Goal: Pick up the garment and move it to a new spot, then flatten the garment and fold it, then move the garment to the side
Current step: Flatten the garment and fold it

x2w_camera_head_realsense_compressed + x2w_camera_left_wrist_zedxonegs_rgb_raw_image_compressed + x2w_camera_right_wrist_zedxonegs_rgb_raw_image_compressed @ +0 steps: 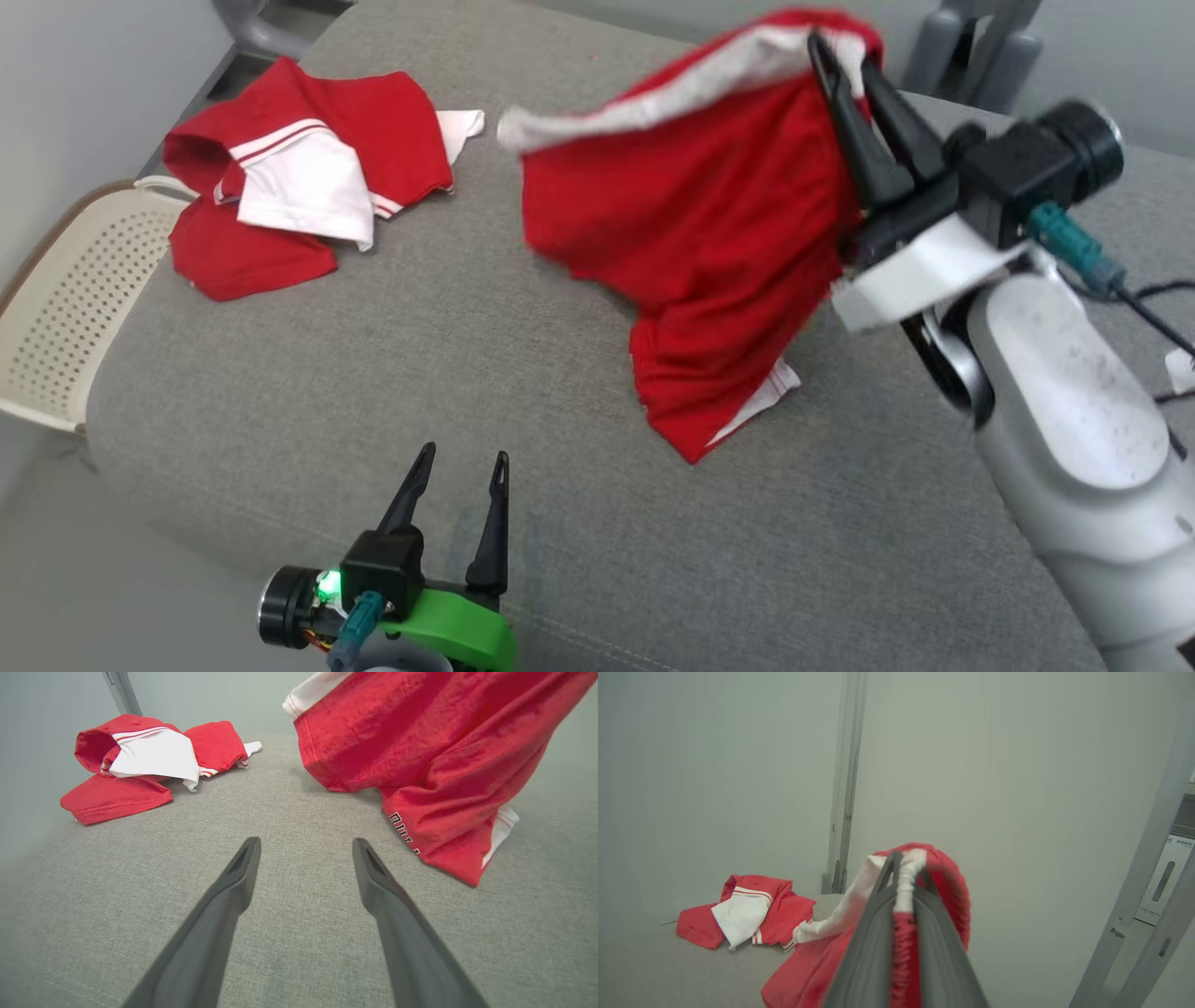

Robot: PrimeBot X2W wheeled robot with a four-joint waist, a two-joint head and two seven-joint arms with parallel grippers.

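A red garment with white trim (709, 224) hangs from my right gripper (845, 65), which is shut on its bunched top edge; the lower hem still rests on the grey cushion. The right wrist view shows the cloth (903, 896) pinched between the two fingers. My left gripper (464, 467) stands open near the front edge, nothing between its fingers (243, 868), with the hanging garment (430, 760) ahead to its right.
A second red and white garment (299, 173) lies crumpled at the far left of the grey cushion (373, 373). A perforated cream basket (65, 289) stands beside the cushion's left edge. Grey frame posts (843, 779) rise behind.
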